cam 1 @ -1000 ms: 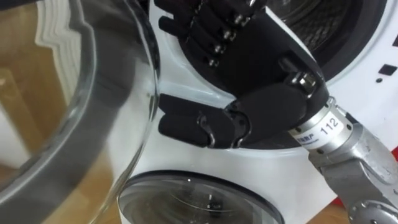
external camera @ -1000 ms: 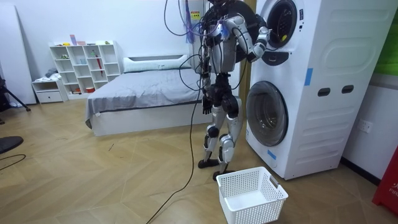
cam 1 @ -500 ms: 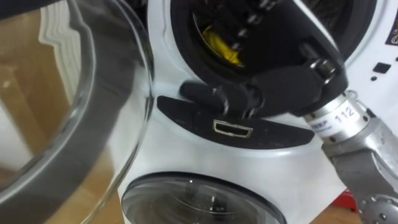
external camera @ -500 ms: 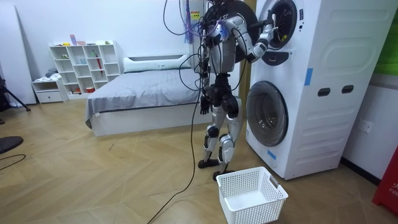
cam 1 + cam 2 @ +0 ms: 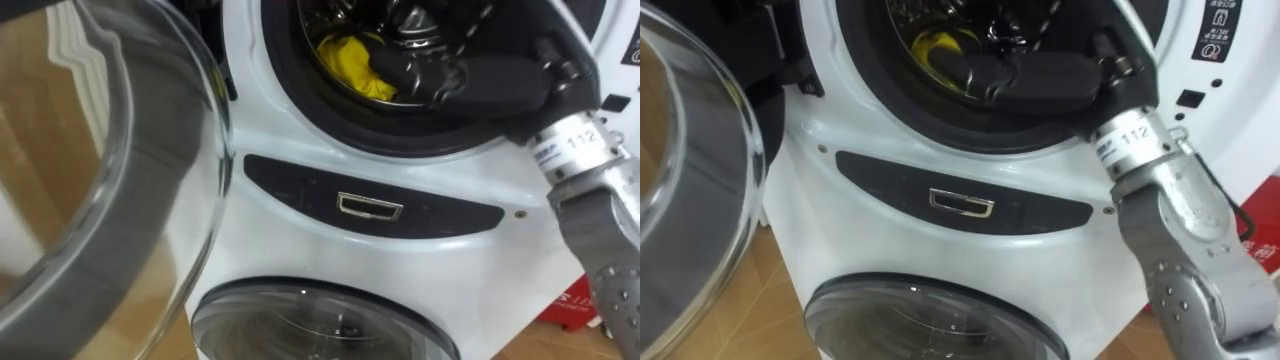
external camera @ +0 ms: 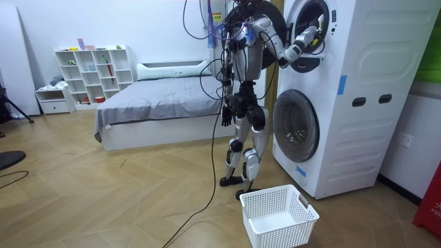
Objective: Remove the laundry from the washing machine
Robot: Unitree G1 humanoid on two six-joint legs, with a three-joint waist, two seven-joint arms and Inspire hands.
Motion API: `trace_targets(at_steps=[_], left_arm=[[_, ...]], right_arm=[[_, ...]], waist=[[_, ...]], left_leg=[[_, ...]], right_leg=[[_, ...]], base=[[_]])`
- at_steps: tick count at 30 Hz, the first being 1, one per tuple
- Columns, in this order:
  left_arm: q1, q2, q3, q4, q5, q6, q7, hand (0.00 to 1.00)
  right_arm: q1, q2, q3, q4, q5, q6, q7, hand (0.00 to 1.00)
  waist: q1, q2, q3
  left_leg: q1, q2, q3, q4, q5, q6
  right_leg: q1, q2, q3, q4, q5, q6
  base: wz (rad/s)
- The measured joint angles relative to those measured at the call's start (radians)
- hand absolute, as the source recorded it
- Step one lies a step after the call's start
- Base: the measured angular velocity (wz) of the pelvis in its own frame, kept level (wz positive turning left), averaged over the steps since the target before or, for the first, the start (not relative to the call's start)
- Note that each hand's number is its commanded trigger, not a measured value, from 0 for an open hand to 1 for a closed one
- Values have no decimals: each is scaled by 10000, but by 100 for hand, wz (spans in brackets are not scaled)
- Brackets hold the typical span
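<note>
My right hand [image 5: 470, 75] is inside the round drum mouth [image 5: 325, 18] of the upper white front-loading washing machine [image 5: 290, 240]. It sits just to the right of the crumpled yellow cloth [image 5: 350, 62] and appears to touch its edge. The hand is dark against the dark drum, so I cannot tell whether it is closed on the cloth or only lying against it. The cloth lies at the bottom of the drum mouth, just behind the dark rubber seal [image 5: 283, 80].

That uncertainty is the main risk. If I draw back with only a thin fold caught, the cloth could slip free and stay behind the seal, or drop down the machine's front below the drum mouth. A loose corner might also snag on the seal's lip and be pulled out of my hold.

My wrist rests low in the drum mouth, close to the rim. Pulling out at an angle could scrape or jam the wrist there.

The round glass door [image 5: 120, 200] hangs open to the left of the drum mouth, close to my head. A wide swing that way with the cloth could hit it.

The white plastic lattice basket [image 6: 279, 215] stands on the floor well below the drum mouth. Letting go too early would probably miss it.

My left hand [image 6: 225, 116] hangs by my hip, away from the drum mouth.
</note>
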Motion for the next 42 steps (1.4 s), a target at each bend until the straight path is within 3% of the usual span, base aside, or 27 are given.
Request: trace_targets(at_steps=[5, 10, 14, 17, 25, 29, 37, 42], left_arm=[[5, 11, 43, -159, 185, 185, -1, 0], [6, 39, 39, -203, 445, 265, -9, 0], [-15, 44, 38, -241, 674, 383, -5, 0], [-48, 50, 25, -255, 683, 476, -4, 0], [-188, 131, -56, -345, 804, 823, -84, 0], [-362, 115, -52, -315, 723, 905, -123, 0], [-375, 323, -53, -370, 561, 923, -168, 0], [-355, 380, -50, -365, 568, 1121, -323, 0]], right_arm=[[-1, -182, 44, 511, -124, 72, 53, 0], [-2, -193, 53, 959, -418, 92, 369, 0], [-38, -199, 82, 1149, -1087, 119, 526, 0], [-451, -423, 494, 1473, -1882, 263, 646, 0], [-2078, -696, 1166, 2538, -3615, 737, 1131, 0], [-2434, -713, 1441, 3211, -4206, 760, 1431, 0], [-3052, -978, 1651, 4327, -4542, 944, 1909, 0], [-3469, -1286, 2006, 4437, -5110, 947, 2159, 0]], waist=[[66, -187, -30], [126, -371, 33], [211, -379, 41], [216, -335, 72], [305, -487, -23], [422, -549, -21], [587, -868, 16], [618, -867, 22]], left_leg=[[46, 0, 1, 7, 1, -1], [54, -14, -7, 82, 1, -1], [35, -31, -21, 100, -1, 1], [4, -57, -160, 85, -2, 3], [-232, -81, -398, 170, 2, 0], [-102, -60, -398, 100, 3, 0], [-94, -107, -420, 185, 3, 0], [-114, -142, -467, 181, 2, 2]], right_leg=[[50, -14, -48, 1, -23, -2], [123, -37, -86, 0, -30, 6], [120, -54, -109, 21, -41, 25], [110, -74, -203, 42, -55, 22], [-67, -120, -497, 36, -108, -12], [60, -121, -587, 51, -108, -12], [149, -170, -595, 63, -167, 1], [149, -208, -659, 121, -183, 27]], base=[[2], [1], [1], [9], [10], [3], [0], [3]])
